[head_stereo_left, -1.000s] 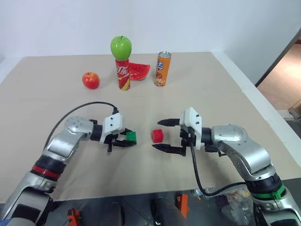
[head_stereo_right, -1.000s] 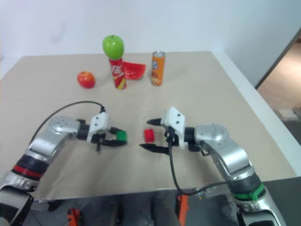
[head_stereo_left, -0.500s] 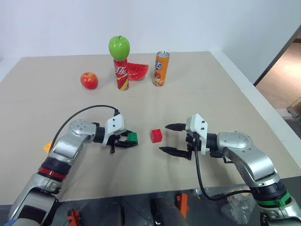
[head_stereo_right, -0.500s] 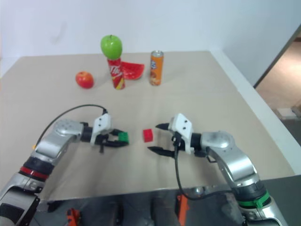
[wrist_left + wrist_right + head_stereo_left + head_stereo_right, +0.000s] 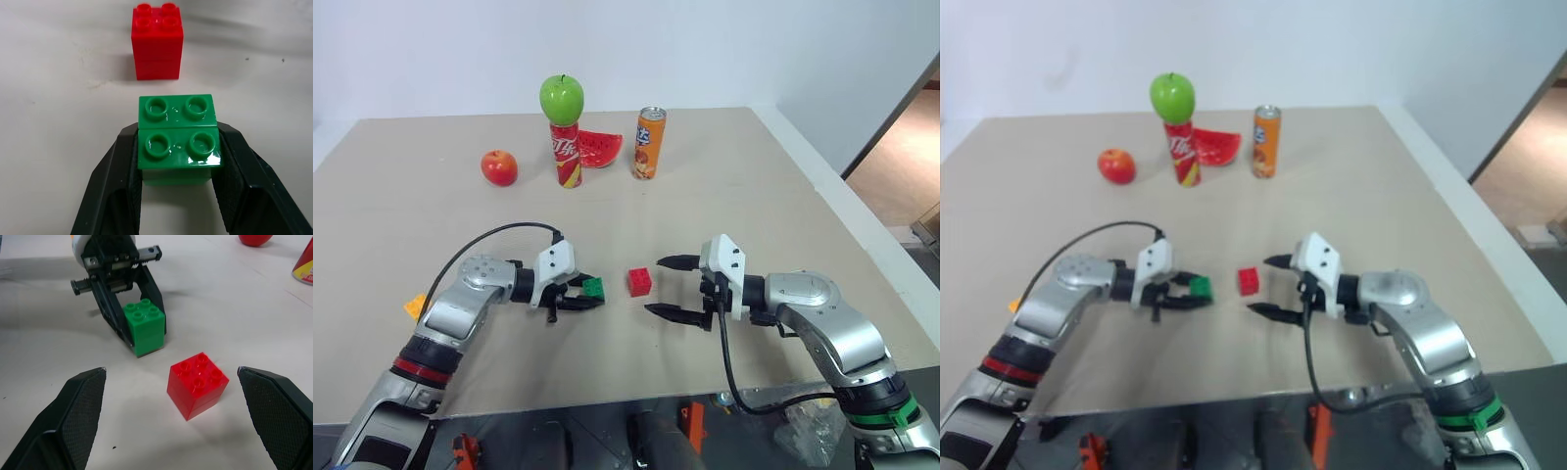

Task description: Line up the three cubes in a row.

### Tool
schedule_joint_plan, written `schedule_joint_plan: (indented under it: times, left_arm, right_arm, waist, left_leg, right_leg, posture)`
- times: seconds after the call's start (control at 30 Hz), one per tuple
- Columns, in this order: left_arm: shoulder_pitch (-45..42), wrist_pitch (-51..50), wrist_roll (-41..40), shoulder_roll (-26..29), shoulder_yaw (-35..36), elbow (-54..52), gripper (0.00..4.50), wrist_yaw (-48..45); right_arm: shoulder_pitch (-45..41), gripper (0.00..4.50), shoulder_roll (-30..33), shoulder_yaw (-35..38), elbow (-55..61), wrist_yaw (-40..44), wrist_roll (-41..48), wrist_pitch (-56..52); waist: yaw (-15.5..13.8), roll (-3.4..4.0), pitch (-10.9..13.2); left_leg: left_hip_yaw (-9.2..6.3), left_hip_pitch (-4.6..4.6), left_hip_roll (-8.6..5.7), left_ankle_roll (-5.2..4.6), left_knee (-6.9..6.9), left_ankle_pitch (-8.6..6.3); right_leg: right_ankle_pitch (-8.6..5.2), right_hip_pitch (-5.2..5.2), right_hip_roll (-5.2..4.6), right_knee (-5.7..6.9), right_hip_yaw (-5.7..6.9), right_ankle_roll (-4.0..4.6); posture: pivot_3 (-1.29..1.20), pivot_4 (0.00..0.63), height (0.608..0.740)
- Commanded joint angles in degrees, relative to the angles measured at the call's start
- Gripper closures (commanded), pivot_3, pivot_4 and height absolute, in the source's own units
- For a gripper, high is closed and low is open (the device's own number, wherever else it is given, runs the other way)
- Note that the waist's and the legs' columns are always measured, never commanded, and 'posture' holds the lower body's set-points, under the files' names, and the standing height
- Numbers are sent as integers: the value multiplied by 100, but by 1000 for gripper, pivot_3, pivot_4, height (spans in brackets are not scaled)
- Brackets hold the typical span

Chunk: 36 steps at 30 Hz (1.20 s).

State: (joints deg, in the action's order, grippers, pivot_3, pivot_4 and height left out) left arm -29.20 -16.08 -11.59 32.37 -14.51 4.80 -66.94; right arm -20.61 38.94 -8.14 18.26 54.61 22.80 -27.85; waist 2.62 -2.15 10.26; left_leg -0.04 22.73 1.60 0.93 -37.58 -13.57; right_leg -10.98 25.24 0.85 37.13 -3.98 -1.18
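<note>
Left eye view, tabletop point(image 5: 744, 186): your work area is the lower centre of the frame, and the apples, cans and melon slice along the upper centre are well apart from it.
Right arm: it comes in from the lower right with its forearm low over the tabletop, and the right tool point(image 5: 668, 287) points toward the frame's centre.
Right tool state: you have its jaws spread wide and empty, one tip above and one below, just right of the red cube point(image 5: 640, 282).
Left arm: it comes in from the lower left, elbow bent, with the left tool point(image 5: 586, 293) aimed right and tipped slightly down.
Left tool state: you have it clamped on the green cube point(image 5: 177, 138), one finger on each side face; I cannot tell whether the cube touches the tabletop.
Cube places: green sits just left of red with a small gap, and the yellow-orange cube point(image 5: 415, 306) lies at the far left edge, half hidden by the left arm.
Risk, red cube: if you carry green further right, it may bump red and skew it.
Risk, right tool: its open tips are near red, so a careless sweep could knock it.
Risk, yellow-orange cube: your left elbow could nudge it when you pull back.
</note>
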Motion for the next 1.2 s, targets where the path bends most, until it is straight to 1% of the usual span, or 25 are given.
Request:
schedule_joint_plan:
  times: [0.03,0.13,0.2,0.23,0.27,0.37,0.47,0.63,0.77,0.9,1.0,1.07,1.13,1.2]
  left_arm:
    - [-107,180,56,24,-19,30,2328,-106]
    - [-111,299,133,60,-77,112,1443,-194]
    - [-106,318,146,57,-80,129,662,-211]
    - [-100,308,150,52,-70,112,447,-206]
    - [-97,275,137,42,-46,85,26,-188]
    - [-104,243,125,58,22,34,26,-151]
    - [-133,165,60,187,191,-113,26,-115]
    - [-40,-346,-246,575,782,-585,26,96]
    - [347,-1216,-690,996,1614,-1370,26,500]
    - [856,-2258,-1238,1106,2396,-2260,26,1118]
    - [1395,-2707,-1446,1066,2848,-2905,26,1571]
    - [1770,-2823,-1459,952,3207,-3257,26,1985]
    - [2100,-2863,-1387,716,3717,-3457,26,2559]
    - [2418,-2913,-1362,341,4316,-3712,26,3177]
  right_arm:
    - [-83,0,31,159,239,-19,75,-41]
    - [-100,0,31,162,265,-27,79,-91]
    - [-108,0,31,164,274,-33,73,-109]
    - [-116,0,27,167,280,-38,76,-123]
    - [-140,0,16,163,280,-45,81,-143]
    - [-211,0,-18,153,286,-50,111,-191]
    - [-301,0,-58,139,308,-11,170,-201]
    - [-590,0,-174,123,350,38,310,-264]
    - [-856,0,-252,43,240,151,321,-189]
    - [-999,0,-283,-16,96,332,339,-125]
    - [-1116,0,-335,-96,-45,461,322,-85]
    - [-1173,0,-360,-147,-137,557,295,-43]
    - [-1225,0,-378,-197,-226,655,271,6]
    - [-1270,0,-380,-245,-318,763,263,62]
  waist:
    - [0,0,0]
    - [1,0,0]
    - [0,0,0]
    - [0,0,0]
    - [1,0,0]
    - [1,0,0]
    - [4,0,0]
    - [12,0,0]
    - [26,1,0]
    - [6,0,0]
    - [6,0,0]
    - [6,0,0]
    - [5,0,0]
    - [8,0,0]
  left_leg:
    - [0,0,0,0,0,0]
    - [1,0,-1,0,0,0]
    - [0,0,-1,0,0,0]
    - [0,0,-1,0,0,0]
    - [0,0,-1,0,0,0]
    - [0,0,0,0,0,0]
    - [0,0,0,0,0,0]
    - [-1,-1,6,0,0,0]
    - [-1,-2,7,0,0,0]
    - [-2,0,8,0,0,0]
    - [-2,-1,7,0,0,0]
    - [-1,-1,6,0,0,0]
    - [-2,-3,7,0,0,0]
    - [-2,-9,9,0,0,0]
  right_leg:
    - [0,-1,0,0,1,0]
    - [0,-1,-1,0,-1,0]
    - [0,-1,0,0,-1,0]
    - [0,-1,0,0,0,0]
    - [0,-1,0,0,0,0]
    - [0,-1,0,0,0,0]
    - [0,0,0,0,-1,0]
    - [1,2,5,3,0,1]
    - [0,1,5,3,1,2]
    - [-1,1,1,3,4,1]
    - [-2,0,-2,3,4,1]
    - [-2,0,-4,3,4,1]
    - [-1,0,-4,3,5,2]
    - [1,-3,-3,4,6,5]
  posture:
    - [0,150,740]
    - [0,150,740]
    - [0,150,740]
    - [0,150,740]
    - [0,150,740]
    - [0,150,740]
    - [0,150,740]
    - [0,150,740]
    - [0,150,740]
    - [0,150,740]
    - [0,150,740]
    - [0,150,740]
    - [0,150,740]
    - [0,150,740]
